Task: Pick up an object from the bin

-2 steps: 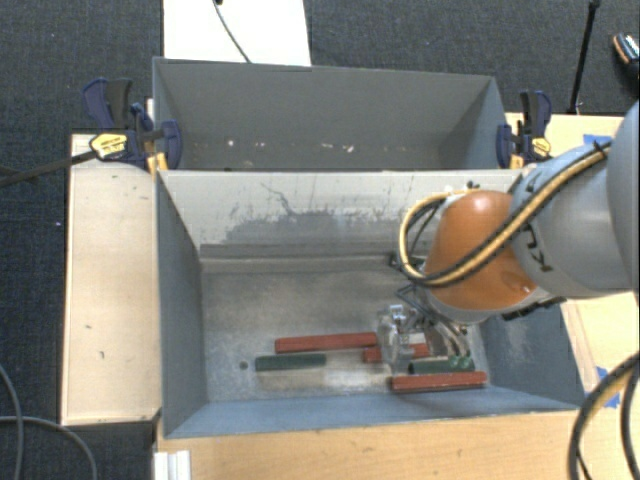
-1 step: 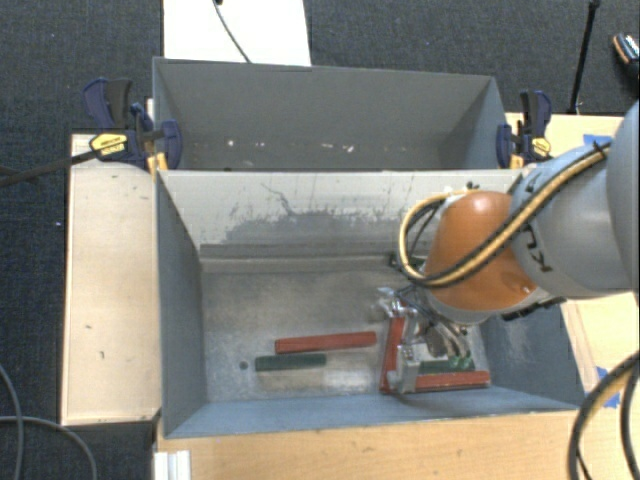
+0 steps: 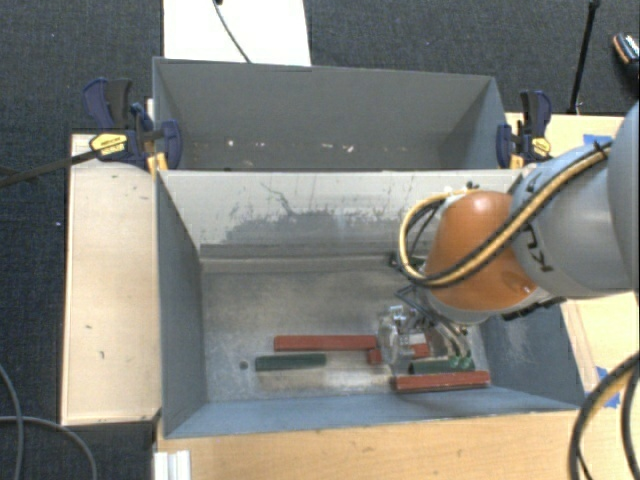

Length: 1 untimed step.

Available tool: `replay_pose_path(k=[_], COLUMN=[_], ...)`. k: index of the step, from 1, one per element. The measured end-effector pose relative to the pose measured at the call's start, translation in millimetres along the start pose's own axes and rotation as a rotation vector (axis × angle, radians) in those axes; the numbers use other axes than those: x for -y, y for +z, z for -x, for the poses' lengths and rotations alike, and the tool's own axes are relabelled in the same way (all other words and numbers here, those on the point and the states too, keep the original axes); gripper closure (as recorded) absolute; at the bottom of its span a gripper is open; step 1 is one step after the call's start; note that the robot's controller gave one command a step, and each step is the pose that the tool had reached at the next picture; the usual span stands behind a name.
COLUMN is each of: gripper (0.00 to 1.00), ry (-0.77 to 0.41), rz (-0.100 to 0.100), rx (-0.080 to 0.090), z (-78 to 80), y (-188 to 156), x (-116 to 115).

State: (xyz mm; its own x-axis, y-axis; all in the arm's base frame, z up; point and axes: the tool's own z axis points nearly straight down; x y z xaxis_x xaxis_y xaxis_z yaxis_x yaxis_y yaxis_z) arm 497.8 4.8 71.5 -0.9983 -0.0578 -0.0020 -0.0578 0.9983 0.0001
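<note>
My gripper (image 3: 402,340) is low in the bin's front right part, under the orange wrist cover. It stands just past the right end of a long red-brown stick (image 3: 322,344) that lies flat on the floor. A dark green stick (image 3: 290,363) lies parallel to it, a little nearer the front. Right below the gripper sit a short green piece (image 3: 446,365) and another red-brown stick (image 3: 442,380) by the front wall. Whether anything is between the fingers is hidden.
The arm and its orange cover with cables hang over the bin's right side. The back of the floor is bare grey metal with scuff marks.
</note>
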Motion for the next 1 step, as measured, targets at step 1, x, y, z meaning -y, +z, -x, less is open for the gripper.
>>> replay_pose_path(k=[1], gripper=[0.0], ry=[-0.002], rz=[0.0], rx=[0.0], z=[0.0], y=[0.6], x=[0.0])
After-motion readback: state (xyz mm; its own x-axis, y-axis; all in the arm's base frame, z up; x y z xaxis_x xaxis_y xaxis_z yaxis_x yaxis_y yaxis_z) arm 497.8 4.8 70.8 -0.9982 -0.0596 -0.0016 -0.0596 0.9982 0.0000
